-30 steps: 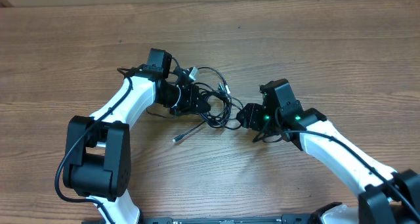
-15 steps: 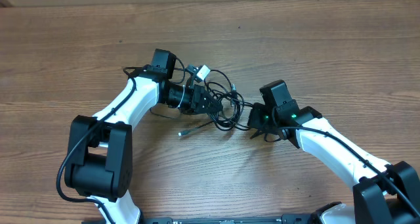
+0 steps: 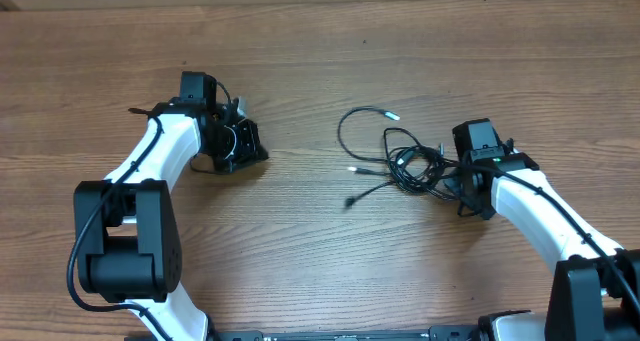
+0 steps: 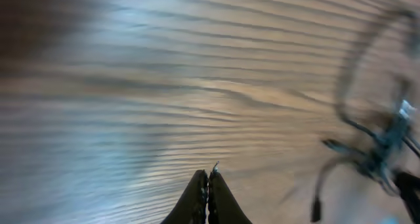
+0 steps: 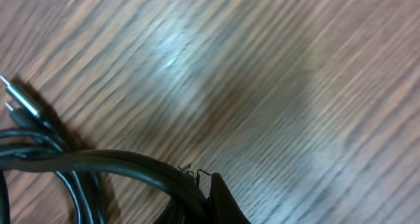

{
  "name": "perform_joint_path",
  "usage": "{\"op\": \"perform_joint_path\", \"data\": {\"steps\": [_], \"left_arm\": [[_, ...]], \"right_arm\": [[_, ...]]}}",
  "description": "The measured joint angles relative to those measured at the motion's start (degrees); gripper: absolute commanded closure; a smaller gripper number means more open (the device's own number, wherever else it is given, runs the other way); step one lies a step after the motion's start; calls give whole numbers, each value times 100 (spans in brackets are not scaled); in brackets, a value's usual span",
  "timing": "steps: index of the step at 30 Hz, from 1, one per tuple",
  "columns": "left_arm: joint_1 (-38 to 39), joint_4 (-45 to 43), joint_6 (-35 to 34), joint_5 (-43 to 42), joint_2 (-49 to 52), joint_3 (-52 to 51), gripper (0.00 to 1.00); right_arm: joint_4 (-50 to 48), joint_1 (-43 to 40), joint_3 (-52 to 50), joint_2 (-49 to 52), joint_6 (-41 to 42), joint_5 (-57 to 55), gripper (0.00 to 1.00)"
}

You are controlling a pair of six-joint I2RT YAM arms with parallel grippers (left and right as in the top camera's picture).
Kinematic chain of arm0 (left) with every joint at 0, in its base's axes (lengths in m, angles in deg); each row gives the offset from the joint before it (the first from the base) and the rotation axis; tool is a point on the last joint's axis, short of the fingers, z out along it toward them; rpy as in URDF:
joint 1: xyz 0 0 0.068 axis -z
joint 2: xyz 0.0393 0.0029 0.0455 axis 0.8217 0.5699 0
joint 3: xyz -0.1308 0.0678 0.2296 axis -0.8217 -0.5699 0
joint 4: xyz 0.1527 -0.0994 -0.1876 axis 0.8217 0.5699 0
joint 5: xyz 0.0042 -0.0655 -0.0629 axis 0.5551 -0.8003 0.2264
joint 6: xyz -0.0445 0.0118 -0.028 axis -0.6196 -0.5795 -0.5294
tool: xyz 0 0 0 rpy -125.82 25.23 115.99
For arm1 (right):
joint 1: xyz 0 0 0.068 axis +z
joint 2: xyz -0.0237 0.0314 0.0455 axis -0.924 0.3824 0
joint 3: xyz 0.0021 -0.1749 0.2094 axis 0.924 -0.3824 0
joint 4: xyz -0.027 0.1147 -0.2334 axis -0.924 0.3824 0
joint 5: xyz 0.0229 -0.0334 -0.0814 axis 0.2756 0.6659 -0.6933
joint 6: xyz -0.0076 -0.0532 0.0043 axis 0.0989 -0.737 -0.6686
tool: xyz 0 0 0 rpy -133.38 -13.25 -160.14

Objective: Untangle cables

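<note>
The cables (image 3: 408, 166) lie as a tangled black bundle right of the table's middle, with a loop (image 3: 358, 131) and several plug ends trailing left. My right gripper (image 3: 449, 173) is shut on the bundle's right side. In the right wrist view the thick black strands (image 5: 98, 161) run straight into the closed jaws of that gripper (image 5: 207, 184). My left gripper (image 3: 255, 151) sits far to the left, well apart from the bundle. Its fingers (image 4: 208, 178) are pressed together with no cable between them. The cables (image 4: 377, 145) show blurred at the right of the left wrist view.
Bare wooden tabletop (image 3: 320, 61) surrounds both arms. A wide gap of wood separates the left gripper from the bundle.
The two grippers have pulled apart. The left one has swung far left without the cables, and the right one has closed and dragged the whole bundle right.
</note>
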State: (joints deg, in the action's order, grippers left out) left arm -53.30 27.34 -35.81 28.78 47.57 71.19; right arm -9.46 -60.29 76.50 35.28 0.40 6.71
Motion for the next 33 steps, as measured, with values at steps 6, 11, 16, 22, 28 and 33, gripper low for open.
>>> {"op": "perform_joint_path", "data": {"steps": [6, 11, 16, 22, 28, 33], "left_arm": [[44, -4, -632, 551, -2, 0, 74], [107, -175, 337, -949, -2, 0, 61], [107, -195, 1751, -2935, -2, 0, 56], [186, -74, 2474, -3735, -28, 4, 48], [734, -72, 2599, -3482, -341, 4, 44], [1377, -188, 2557, -2741, -415, 4, 43]], "right_arm": [[-1182, -208, -46, 2, -1690, 2299, 96], [-1506, 26, -26, -59, -3875, 5775, 96], [-1423, 28, -26, -778, -4725, 7090, 96], [-1038, 28, -15, -2068, -4966, 7405, 96], [-599, 28, 7, -3274, -4922, 7379, 96], [-385, 28, 7, -3456, -4913, 7390, 96]]}}
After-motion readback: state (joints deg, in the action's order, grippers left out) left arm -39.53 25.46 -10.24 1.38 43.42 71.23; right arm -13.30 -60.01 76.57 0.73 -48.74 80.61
